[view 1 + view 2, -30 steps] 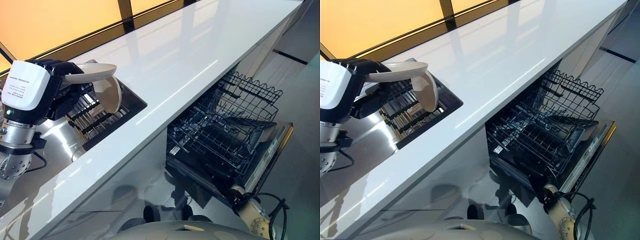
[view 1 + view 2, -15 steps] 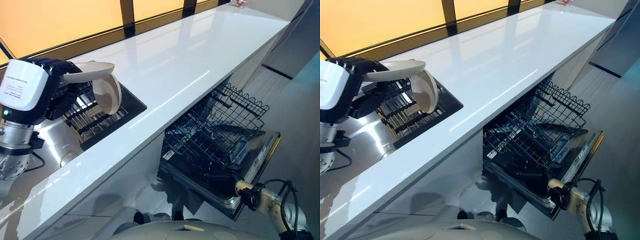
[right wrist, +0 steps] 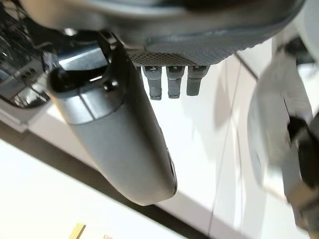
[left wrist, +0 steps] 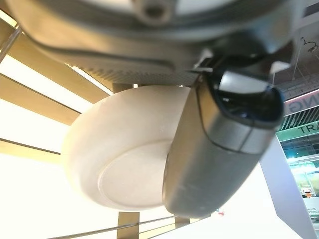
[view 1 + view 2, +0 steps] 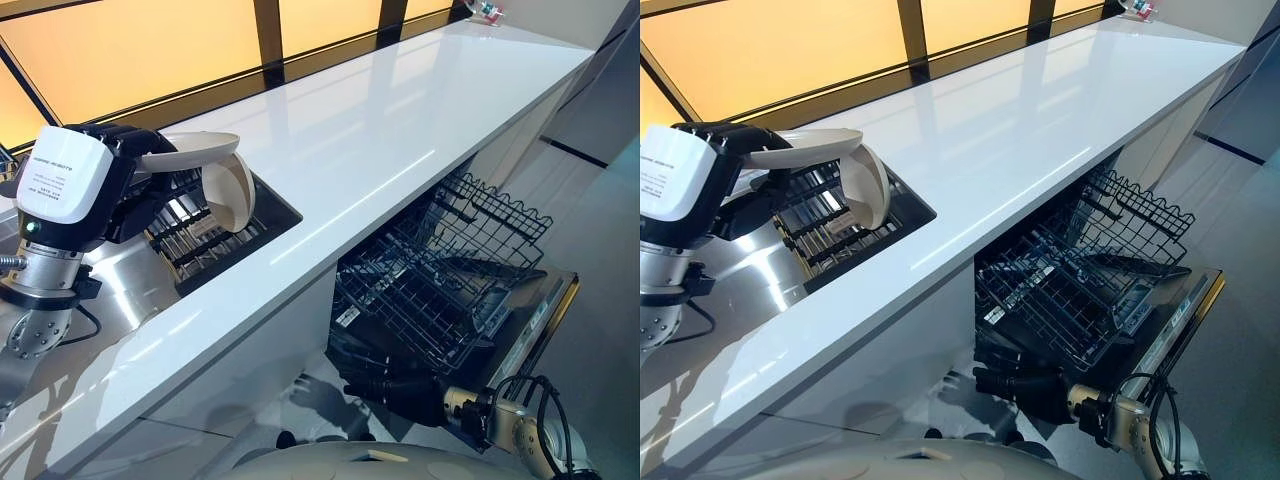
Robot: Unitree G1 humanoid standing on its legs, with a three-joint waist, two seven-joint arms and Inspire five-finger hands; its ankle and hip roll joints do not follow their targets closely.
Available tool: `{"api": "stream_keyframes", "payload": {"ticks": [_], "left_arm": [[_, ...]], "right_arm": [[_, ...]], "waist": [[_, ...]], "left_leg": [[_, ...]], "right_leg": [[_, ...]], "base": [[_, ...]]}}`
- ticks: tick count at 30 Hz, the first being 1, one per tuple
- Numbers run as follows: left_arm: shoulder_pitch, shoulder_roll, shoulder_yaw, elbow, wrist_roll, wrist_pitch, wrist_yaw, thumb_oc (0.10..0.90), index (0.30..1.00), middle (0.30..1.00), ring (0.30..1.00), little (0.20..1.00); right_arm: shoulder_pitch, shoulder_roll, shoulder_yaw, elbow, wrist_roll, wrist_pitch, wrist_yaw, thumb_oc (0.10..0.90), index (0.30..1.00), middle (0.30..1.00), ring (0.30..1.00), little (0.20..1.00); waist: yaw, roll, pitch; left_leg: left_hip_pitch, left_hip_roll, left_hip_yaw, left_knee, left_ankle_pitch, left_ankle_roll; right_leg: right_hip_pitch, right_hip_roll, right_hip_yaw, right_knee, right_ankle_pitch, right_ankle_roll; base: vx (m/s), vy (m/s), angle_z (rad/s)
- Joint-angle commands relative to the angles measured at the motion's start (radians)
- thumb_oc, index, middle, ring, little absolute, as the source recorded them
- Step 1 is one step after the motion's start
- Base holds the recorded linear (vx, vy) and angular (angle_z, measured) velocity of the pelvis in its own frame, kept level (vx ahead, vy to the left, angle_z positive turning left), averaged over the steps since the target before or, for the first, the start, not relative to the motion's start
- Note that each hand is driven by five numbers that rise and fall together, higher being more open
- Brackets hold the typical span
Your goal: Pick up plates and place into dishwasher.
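1. Having shifted since the earlier frame: whole view drifting as the head camera moves; right robot hand [image 5: 1025, 382] now reaching in at lower centre, under the front edge of the dishwasher rack [image 5: 1080, 285], where earlier only the wrist was showing at lower right. Left robot hand [image 5: 125, 180] staying at centre left, level with the sink.
2. Holding, in the left robot hand: a cream plate [image 5: 190, 150], lying nearly flat, pinched at its rim between thumb [image 4: 219, 144] and fingers, above the sink rack [image 5: 200, 235] at left of frame.
3. Standing on edge in that sink rack, just beneath the held plate: a second plate [image 5: 232, 192], apparently not touching it.
4. Hanging low in front of the open dishwasher: right robot hand, fingers straight and loose in its wrist view, gripping nothing.
5. Lying between sink and dishwasher: the long white table [image 5: 380, 120], bare along the path.
6. Judging the step in hand: carrying the held plate from upper left down to the rack at lower right.
7. Doing it well, probably: lifting clear of the standing plate first, keeping the pinch firm since the rim grip looks shallow, swinging over the table edge, then tilting the plate upright before easing it between the rack tines.
8. Watching for: the right robot hand sitting beneath the rack front, possibly in the way.
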Motion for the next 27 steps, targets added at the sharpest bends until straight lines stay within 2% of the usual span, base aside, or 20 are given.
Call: {"api": "stream_keyframes", "payload": {"ticks": [1,2,4,5,6,7,9,10,11,13,14,16,18,21,24,27], "left_arm": [[-0.169,0.083,0.046,0.062,-0.078,0.011,0.099,0.1,0.3,0.3,0.3,0.2],[-0.171,0.089,0.046,0.065,-0.083,0.01,0.099,0.1,0.3,0.3,0.3,0.2],[-0.171,0.11,0.057,0.077,-0.099,0.0,0.098,0.1,0.3,0.3,0.3,0.2],[-0.166,0.122,0.068,0.084,-0.108,-0.006,0.099,0.1,0.3,0.3,0.3,0.2],[-0.156,0.132,0.09,0.098,-0.114,-0.023,0.105,0.1,0.3,0.3,0.3,0.2],[-0.153,0.133,0.097,0.102,-0.114,-0.029,0.106,0.1,0.3,0.3,0.3,0.2],[-0.129,0.135,0.14,0.12,-0.111,-0.056,0.113,0.1,0.3,0.3,0.3,0.2],[-0.113,0.131,0.171,0.128,-0.108,-0.07,0.115,0.1,0.3,0.3,0.3,0.2],[-0.108,0.124,0.193,0.136,-0.105,-0.081,0.11,0.1,0.3,0.3,0.3,0.2],[-0.104,0.118,0.217,0.14,-0.104,-0.086,0.105,0.1,0.3,0.3,0.3,0.2],[-0.101,0.114,0.228,0.136,-0.107,-0.084,0.102,0.1,0.3,0.3,0.3,0.2],[-0.076,0.105,0.269,0.106,-0.121,-0.071,0.089,0.1,0.3,0.3,0.3,0.2],[-0.047,0.101,0.315,0.074,-0.15,-0.067,0.073,0.1,0.3,0.3,0.3,0.2],[-0.033,0.096,0.344,0.02,-0.188,-0.062,0.053,0.1,0.3,0.3,0.3,0.2],[-0.068,0.105,0.321,-0.007,-0.201,-0.06,0.049,0.1,0.3,0.3,0.3,0.2],[-0.15,0.119,0.263,-0.037,-0.217,-0.063,0.052,0.1,0.3,0.3,0.3,0.2]], "right_arm": [[-0.078,-0.008,0.031,-0.119,0.248,-0.105,0.095,0.8,0.9,0.9,0.9,0.9],[-0.086,-0.016,0.024,-0.128,0.279,-0.118,0.081,0.8,0.9,0.9,0.9,0.9],[-0.109,-0.045,-0.02,-0.163,0.394,-0.192,0.027,0.8,0.9,0.9,0.9,0.9],[-0.123,-0.062,-0.057,-0.179,0.448,-0.247,0.002,0.8,0.9,0.9,0.9,0.9],[-0.142,-0.073,-0.122,-0.203,0.562,-0.314,-0.042,0.8,0.9,0.9,0.9,0.9],[-0.148,-0.073,-0.14,-0.207,0.583,-0.317,-0.053,0.8,0.9,0.9,0.9,0.9],[-0.183,-0.062,-0.25,-0.238,0.675,-0.41,-0.132,0.8,0.9,0.9,0.9,0.9],[-0.206,-0.042,-0.323,-0.261,0.721,-0.495,-0.2,0.8,0.9,0.9,0.9,0.9],[-0.227,-0.018,-0.378,-0.278,0.715,-0.533,-0.259,0.8,0.9,0.9,0.9,0.9],[-0.25,0.006,-0.445,-0.301,0.638,-0.616,-0.368,0.8,0.9,0.9,0.9,0.9],[-0.256,0.011,-0.479,-0.312,0.519,-0.692,-0.434,0.8,0.9,0.9,0.9,0.9],[-0.243,-0.004,-0.554,-0.333,0.33,-0.782,-0.537,0.8,0.9,0.9,0.9,0.9],[-0.215,-0.028,-0.622,-0.328,0.133,-0.875,-0.587,0.8,0.9,0.9,0.9,0.9],[-0.204,-0.094,-0.664,-0.32,-0.067,-1.01,-0.671,0.8,0.9,0.9,0.9,0.9],[-0.237,-0.143,-0.66,-0.33,-0.169,-1.069,-0.689,0.8,0.9,0.9,0.9,0.9],[-0.299,-0.19,-0.614,-0.356,-0.188,-1.056,-0.649,0.8,0.9,0.9,0.9,0.9]], "waist": [[-0.006,0.003,-0.009],[-0.006,0.003,-0.009],[-0.007,0.003,-0.007],[-0.009,0.003,-0.006],[-0.013,0.003,-0.006],[-0.014,0.003,-0.006],[-0.02,0.005,-0.009],[-0.024,0.007,-0.013],[-0.029,0.01,-0.016],[-0.034,0.014,-0.018],[-0.037,0.018,-0.019],[-0.043,0.025,-0.021],[-0.051,0.029,-0.024],[-0.063,0.033,-0.025],[-0.066,0.034,-0.022],[-0.063,0.035,-0.018]], "left_leg": [[0.016,-0.063,0.009,0.005,-0.076,0.028],[0.016,-0.063,0.01,0.005,-0.076,0.028],[0.017,-0.062,0.011,0.005,-0.077,0.028],[0.018,-0.061,0.011,0.005,-0.078,0.028],[0.018,-0.061,0.011,0.005,-0.08,0.029],[0.018,-0.061,0.011,0.005,-0.081,0.03],[0.019,-0.06,0.015,0.005,-0.084,0.03],[0.019,-0.06,0.018,0.005,-0.087,0.031],[0.019,-0.059,0.021,0.005,-0.089,0.032],[0.02,-0.059,0.023,0.005,-0.092,0.034],[0.02,-0.059,0.025,0.005,-0.093,0.035],[0.023,-0.059,0.03,0.005,-0.096,0.037],[0.027,-0.06,0.03,0.005,-0.099,0.04],[0.031,-0.059,0.027,0.005,-0.103,0.043],[0.033,-0.058,0.022,0.005,-0.104,0.044],[0.037,-0.057,0.017,0.005,-0.104,0.042]], "right_leg": [[-0.008,0.055,-0.03,0.009,0.001,0.015],[-0.008,0.055,-0.031,0.009,0.002,0.016],[-0.007,0.055,-0.03,0.01,0.003,0.017],[-0.007,0.055,-0.029,0.011,0.003,0.018],[-0.008,0.055,-0.024,0.011,0.004,0.017],[-0.009,0.056,-0.023,0.011,0.004,0.017],[-0.01,0.056,-0.018,0.01,0.005,0.019],[-0.01,0.056,-0.014,0.008,0.005,0.019],[-0.012,0.056,-0.011,0.008,0.005,0.019],[-0.014,0.057,-0.006,0.007,0.005,0.019],[-0.015,0.058,-0.002,0.008,0.006,0.019],[-0.016,0.061,0.011,0.009,0.006,0.018],[-0.017,0.066,0.028,0.009,0.005,0.016],[-0.018,0.075,0.059,0.014,0.001,0.01],[-0.019,0.079,0.069,0.023,-0.003,0.007],[-0.018,0.08,0.066,0.033,-0.008,0.004]], "base": [[0.01,-0.006,0.03],[0.0,-0.007,0.03],[0.0,0.0,0.0],[0.0,0.0,0.0],[0.0,0.0,0.0],[0.0,0.0,0.0],[0.0,0.0,0.0],[0.03,0.008,0.0],[0.03,0.01,0.0],[0.03,0.014,-0.01],[0.03,0.02,-0.04],[0.05,0.028,-0.09],[0.05,0.021,-0.06],[0.03,0.01,-0.01],[0.01,0.0,-0.07],[0.0,-0.007,-0.05]]}}
